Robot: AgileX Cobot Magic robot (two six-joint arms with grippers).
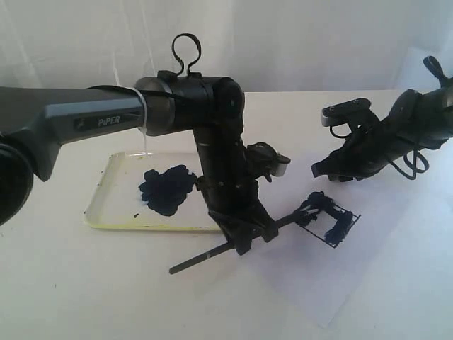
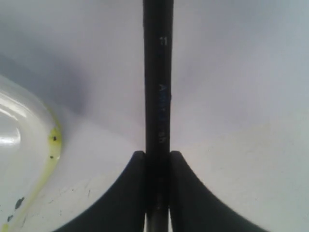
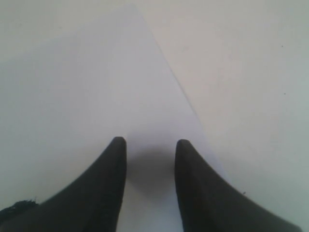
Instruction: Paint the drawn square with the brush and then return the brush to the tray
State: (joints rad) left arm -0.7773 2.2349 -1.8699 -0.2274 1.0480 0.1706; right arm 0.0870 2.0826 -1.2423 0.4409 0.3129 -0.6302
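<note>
Grip firmly at mid-handle, as with the left fingers (image 2: 128,198) clamped on the brush (image 2: 158,96), light, stiff, thin enough to roll, bristles seemingly on the drawn square (image 1: 331,218) beyond them, tray (image 1: 113,198) just beside, right fingers (image 3: 104,193) parted, empty.

Left arm (image 1: 219,163) reaches steeply down, jaws clamped — right arm (image 1: 396,134) hovers aside, jaws parted.
</note>
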